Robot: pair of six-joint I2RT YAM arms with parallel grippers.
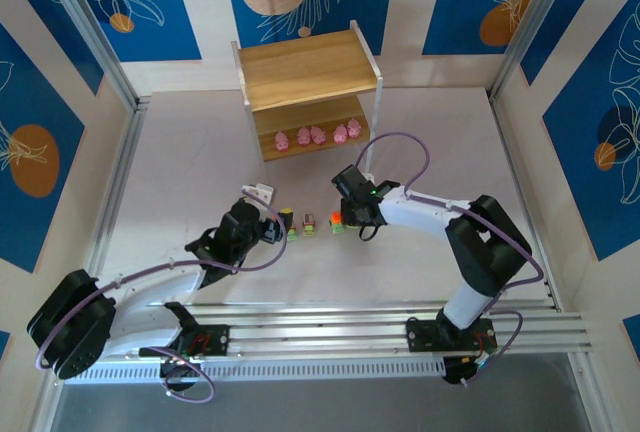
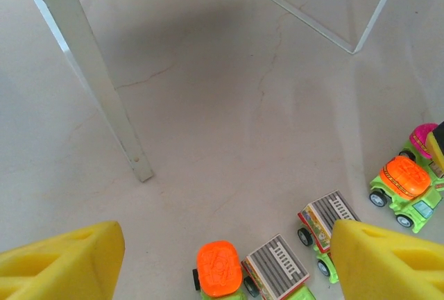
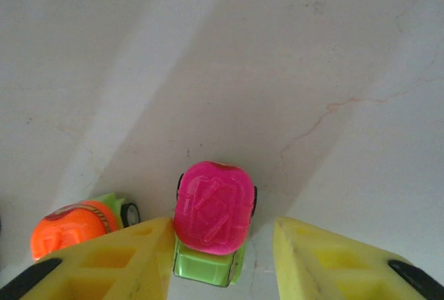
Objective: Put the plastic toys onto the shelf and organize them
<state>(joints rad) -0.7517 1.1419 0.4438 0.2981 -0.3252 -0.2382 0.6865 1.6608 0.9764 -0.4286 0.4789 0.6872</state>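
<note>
From above, you see the two-tier light wooden shelf (image 1: 305,72) at upper centre, with five pink pig-like plastic toys (image 1: 318,136) lined up on its lower board. The blocky green-based toys (image 1: 309,225) sit in a row on the pale table (image 1: 180,152), between the left gripper (image 1: 272,229) and the right gripper (image 1: 345,214).

In the left wrist view, your yellow fingers (image 2: 62,262) are wide apart over an orange-topped green truck (image 2: 218,269). A striped-bed truck (image 2: 277,265) sits touching it, so closing here may catch both.

In the right wrist view, the jaws stand apart around the pink-domed green toy car (image 3: 211,220), not yet clamped. The lower-left finger (image 3: 111,262) sits tight against it while the other has a gap, so an uneven squeeze may roll it away or bump the orange-domed toy (image 3: 73,227) just outside
</note>
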